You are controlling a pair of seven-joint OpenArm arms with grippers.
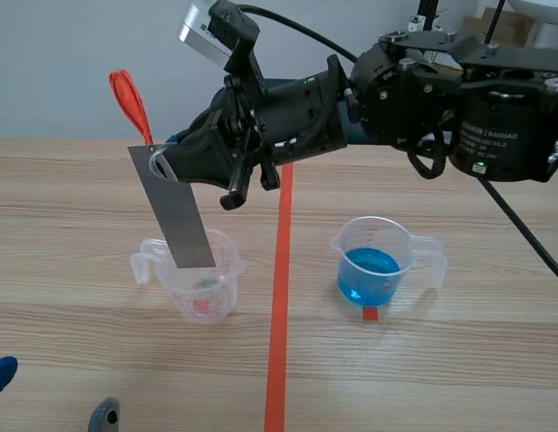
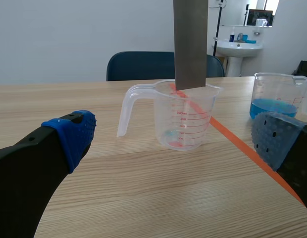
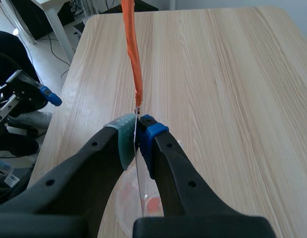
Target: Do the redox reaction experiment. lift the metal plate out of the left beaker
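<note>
A grey metal plate (image 1: 178, 219) hangs tilted above the left clear beaker (image 1: 200, 281), its lower edge just at the beaker's rim. An orange ribbon (image 1: 130, 103) sticks up from the plate's top. My right gripper (image 1: 166, 162), on the arm reaching in from the right past the middle, is shut on the plate's top end. In the right wrist view the thin plate (image 3: 138, 168) is pinched edge-on between the pads, with the ribbon (image 3: 132, 54) ahead. My left gripper (image 2: 178, 144) stands open low at the table's front left, facing the beaker (image 2: 182, 119) and the plate (image 2: 190, 44).
A second clear beaker (image 1: 384, 264) holding blue liquid stands to the right of the orange-red tape line (image 1: 279, 297); it also shows as the blue-filled beaker (image 2: 277, 101) in the left wrist view. A chair (image 2: 143, 65) and a sink (image 2: 240, 47) stand beyond the table.
</note>
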